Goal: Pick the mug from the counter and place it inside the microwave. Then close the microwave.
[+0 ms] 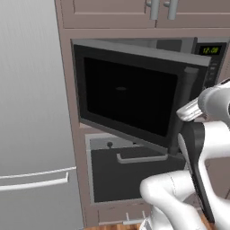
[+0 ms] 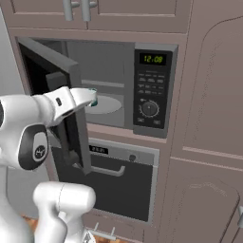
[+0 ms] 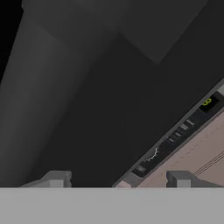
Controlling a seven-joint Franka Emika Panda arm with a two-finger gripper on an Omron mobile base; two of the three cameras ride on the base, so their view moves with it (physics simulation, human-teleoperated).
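Note:
The microwave (image 2: 118, 85) is built into the cabinet wall, and its green display (image 2: 153, 59) is lit. Its black glass door (image 1: 130, 96) stands partly swung out, vertical bar handle (image 1: 186, 108) on the free edge. My hand (image 1: 193, 110) reaches that edge by the handle. In the hand view my gripper (image 3: 117, 179) is open and empty, facing dark door surfaces, with the control panel (image 3: 175, 135) at the lower right. A small whitish shape with a green band (image 2: 92, 98), seemingly the mug, shows over the turntable (image 2: 107, 105), partly hidden by my wrist.
Below the microwave is an oven (image 1: 134, 175) with a horizontal handle (image 2: 111, 171). A grey fridge (image 1: 31, 112) fills the left side. Upper cabinets (image 2: 95, 12) run above, and a tall cabinet panel (image 2: 209, 118) stands to the right.

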